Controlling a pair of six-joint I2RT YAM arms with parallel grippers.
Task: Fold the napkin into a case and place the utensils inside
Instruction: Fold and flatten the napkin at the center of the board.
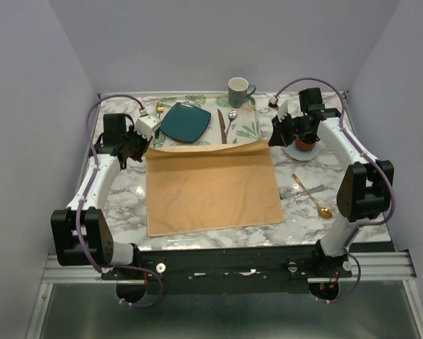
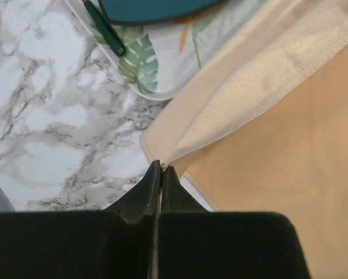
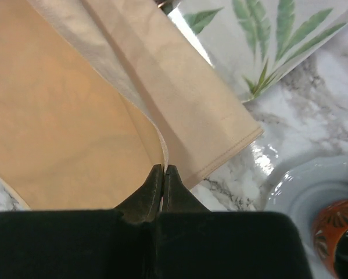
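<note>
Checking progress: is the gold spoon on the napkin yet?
No, the gold spoon lies on the marble table, right of the napkin and apart from it.

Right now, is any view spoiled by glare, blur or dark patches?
Top external: even light, sharp, faint sheen on the marble table near the napkin. Left wrist: napkin crisp, left gripper a featureless black mass. Right wrist: right gripper equally dark; bright glare on the marble by the napkin's corner.

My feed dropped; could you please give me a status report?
Left pincer, right pincer: each shut on a far napkin corner. Far edge turned over. Gold spoon outside, at its right. Leaf tray close behind.
</note>
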